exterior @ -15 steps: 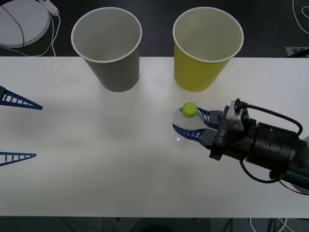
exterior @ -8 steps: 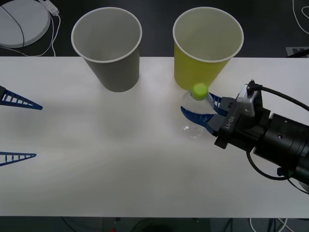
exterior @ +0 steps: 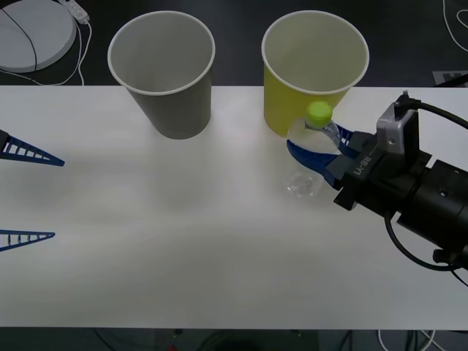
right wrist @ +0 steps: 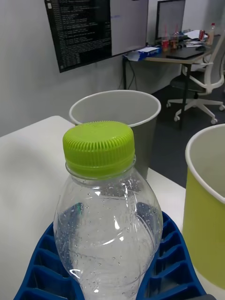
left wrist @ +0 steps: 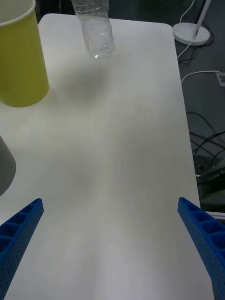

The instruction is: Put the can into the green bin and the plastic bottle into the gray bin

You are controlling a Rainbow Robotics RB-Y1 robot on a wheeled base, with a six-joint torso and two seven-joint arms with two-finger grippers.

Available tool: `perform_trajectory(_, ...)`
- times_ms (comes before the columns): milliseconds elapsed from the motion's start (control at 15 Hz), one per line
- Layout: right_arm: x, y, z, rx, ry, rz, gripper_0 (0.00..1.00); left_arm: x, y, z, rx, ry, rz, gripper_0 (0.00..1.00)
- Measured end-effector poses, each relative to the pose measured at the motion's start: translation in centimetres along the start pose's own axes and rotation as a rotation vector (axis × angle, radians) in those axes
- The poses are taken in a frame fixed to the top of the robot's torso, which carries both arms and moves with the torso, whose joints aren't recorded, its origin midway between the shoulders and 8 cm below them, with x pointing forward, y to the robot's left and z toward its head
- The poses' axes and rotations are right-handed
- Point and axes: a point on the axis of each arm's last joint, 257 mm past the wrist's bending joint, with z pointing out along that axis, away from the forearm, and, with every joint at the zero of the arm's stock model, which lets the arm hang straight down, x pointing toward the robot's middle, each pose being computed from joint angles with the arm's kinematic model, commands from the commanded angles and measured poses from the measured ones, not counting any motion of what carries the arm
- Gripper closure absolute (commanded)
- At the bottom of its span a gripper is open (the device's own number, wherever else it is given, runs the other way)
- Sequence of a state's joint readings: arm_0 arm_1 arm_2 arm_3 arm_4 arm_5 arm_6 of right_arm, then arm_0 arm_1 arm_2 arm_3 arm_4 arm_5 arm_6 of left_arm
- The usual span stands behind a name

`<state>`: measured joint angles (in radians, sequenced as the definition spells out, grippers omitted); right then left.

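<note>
From the front, your right gripper point(exterior: 319, 150) is clamped on the plastic bottle point(exterior: 311, 157), upright, cap up, just near of the green bin point(exterior: 314, 73); the gray bin point(exterior: 162, 73) lies well left. At the right wrist, the gray bin point(right wrist: 117, 122) sits beyond the cap. At the left wrist, the left gripper point(left wrist: 110, 243) fingers are spread, idle, far from the bottle point(left wrist: 96, 33).

Right tool point(exterior: 322, 150) has lifted the plastic bottle point(exterior: 313, 150) toward the green bin point(exterior: 311, 91)
</note>
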<state>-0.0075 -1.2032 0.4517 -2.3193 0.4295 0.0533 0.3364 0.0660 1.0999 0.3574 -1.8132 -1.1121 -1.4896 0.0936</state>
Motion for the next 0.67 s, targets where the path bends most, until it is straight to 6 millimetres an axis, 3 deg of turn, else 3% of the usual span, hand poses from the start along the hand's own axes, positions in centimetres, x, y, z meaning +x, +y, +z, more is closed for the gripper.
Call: perform_trajectory(667, -2.7, 0.2, 0.8, -0.019, -0.038, 0.09, 1.0, 0.0, 0.0, 0.0, 0.0, 0.0, 0.0, 0.0)
